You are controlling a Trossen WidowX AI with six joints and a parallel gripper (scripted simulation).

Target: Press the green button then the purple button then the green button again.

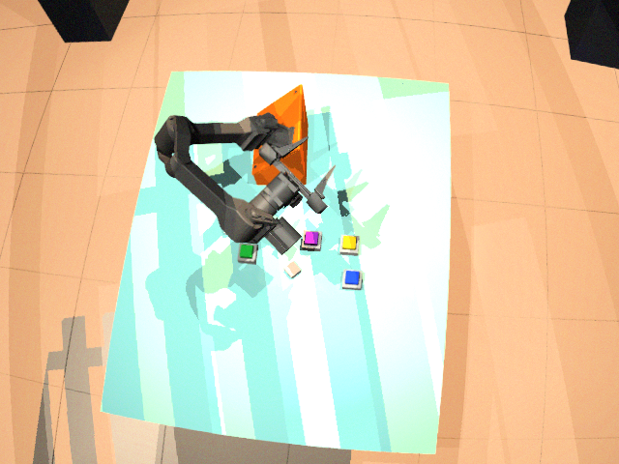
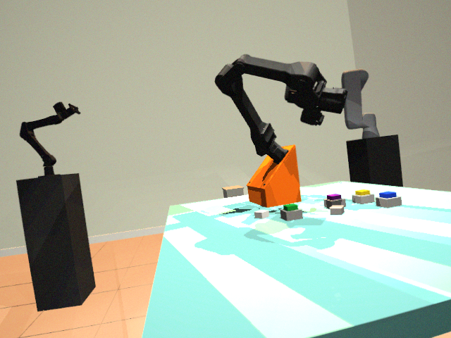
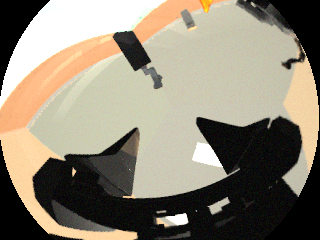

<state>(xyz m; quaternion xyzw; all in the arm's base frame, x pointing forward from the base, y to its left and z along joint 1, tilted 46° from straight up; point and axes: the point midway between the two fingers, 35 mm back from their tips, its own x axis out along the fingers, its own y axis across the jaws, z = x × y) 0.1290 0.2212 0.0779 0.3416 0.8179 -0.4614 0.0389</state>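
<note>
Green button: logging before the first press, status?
Gripper open, empty, raised high. Green button unpressed, below the arm's forearm. Pale block sits close by.

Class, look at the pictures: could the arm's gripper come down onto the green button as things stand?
Probably yes: the open gripper is raised high, nothing covers the green button, and the small block lies off to one side.

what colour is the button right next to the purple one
Yellow, just beside the purple button; the top view shows it best.
</note>
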